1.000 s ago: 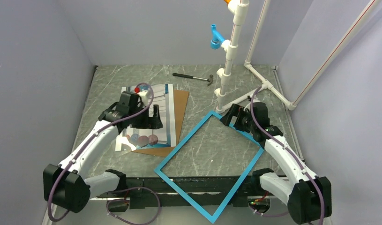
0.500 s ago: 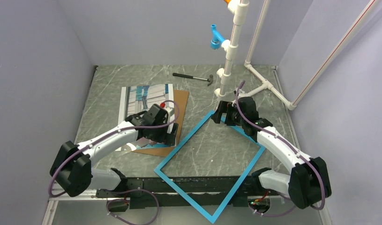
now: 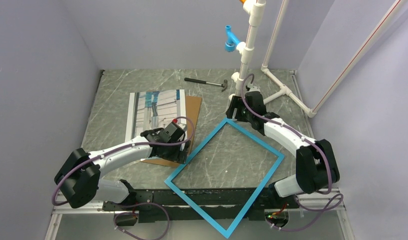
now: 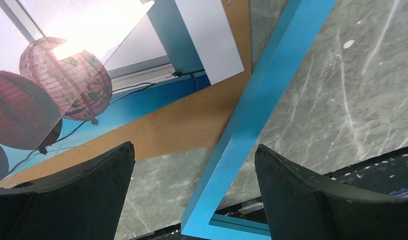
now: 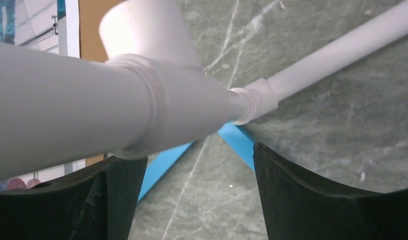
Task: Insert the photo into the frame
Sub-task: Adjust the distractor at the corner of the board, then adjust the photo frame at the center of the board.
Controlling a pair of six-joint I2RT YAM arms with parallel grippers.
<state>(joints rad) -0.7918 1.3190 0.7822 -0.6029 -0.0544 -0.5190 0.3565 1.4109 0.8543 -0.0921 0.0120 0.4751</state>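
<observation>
The photo (image 3: 154, 112) is a big, thin glossy print. I judge it light and floppy, slick on its face and easy to crease or smudge, so I would pinch it only by a white border near a corner and slide it rather than bend it. It lies face up at about 10 o'clock on the worktop (image 3: 116, 85), resting on a brown backing board (image 3: 193, 112) that shows past its 3 o'clock side and near edge. My left hand (image 3: 180, 151) sits low at the photo's 5 o'clock corner, fingers spread wide with nothing between them. From the wrist, the print's corner is at my 11 o'clock, a strip of board lies straight ahead, and the frame's bar runs past at 1 o'clock. The bar is just beside the board; I cannot tell whether they touch. The frame (image 3: 195, 150) looks stiff but slender, best held by a bar close to a corner. It lies flat, turned like a diamond from the worktop's centre toward 6 o'clock, its near corner hanging past the edge. My right hand (image 3: 233, 114) is at the frame's 12 o'clock corner, fingers apart well above it, gripping nothing. The white pipe stand (image 5: 91, 100) is crowding in close there.
</observation>
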